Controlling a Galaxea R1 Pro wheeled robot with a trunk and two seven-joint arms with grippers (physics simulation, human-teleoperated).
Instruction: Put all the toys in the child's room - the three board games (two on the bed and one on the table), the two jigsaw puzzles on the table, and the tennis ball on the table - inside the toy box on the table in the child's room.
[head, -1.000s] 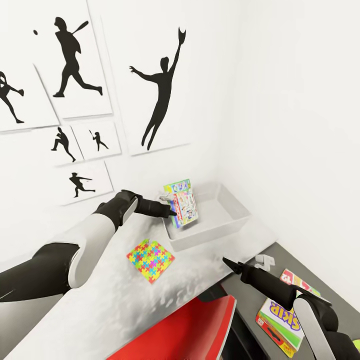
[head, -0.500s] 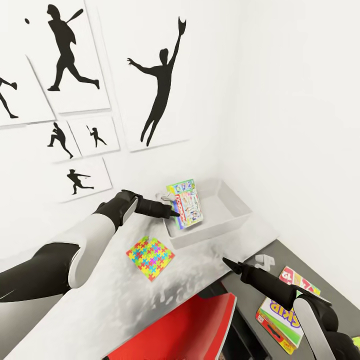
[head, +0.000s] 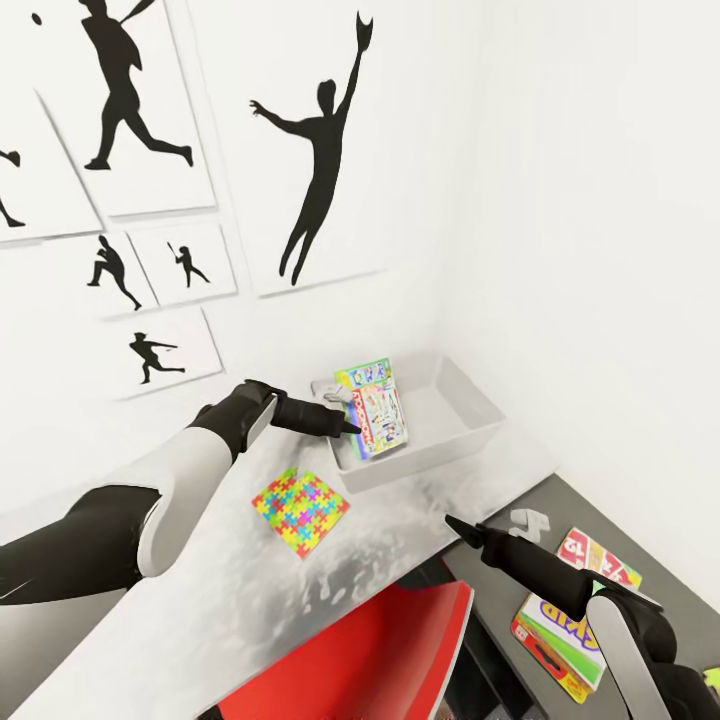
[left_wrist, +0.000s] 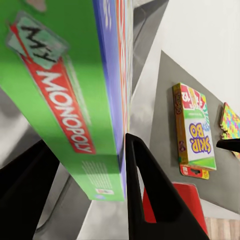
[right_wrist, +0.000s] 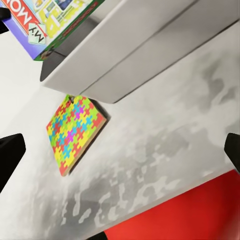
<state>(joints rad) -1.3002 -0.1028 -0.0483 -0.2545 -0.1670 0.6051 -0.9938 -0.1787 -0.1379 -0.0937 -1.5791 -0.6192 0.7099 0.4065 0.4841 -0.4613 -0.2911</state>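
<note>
My left gripper (head: 347, 426) is shut on a green Monopoly board game (head: 372, 409), held upright with its lower edge inside the left end of the light grey toy box (head: 470, 398). In the left wrist view the box (left_wrist: 65, 100) sits clamped between the black fingers (left_wrist: 150, 200). A bright jigsaw puzzle (head: 300, 500) lies flat on the pale table (head: 200, 600), just in front of the toy box (right_wrist: 150, 55). My right gripper (head: 455, 527) hovers open near the table's inner corner, the jigsaw puzzle (right_wrist: 75, 132) ahead of it.
A Skip-Bo box (head: 558, 635) lies on the dark grey top (head: 500, 580) beside my right arm. A small grey object (head: 528, 520) sits near it. A red chair (head: 370, 650) stands under the table's edge. White walls close the corner.
The whole view has shifted a little, posters sliding left and up. My left gripper still holds the Monopoly box, now slightly further over the toy box. The right arm looks unmoved.
</note>
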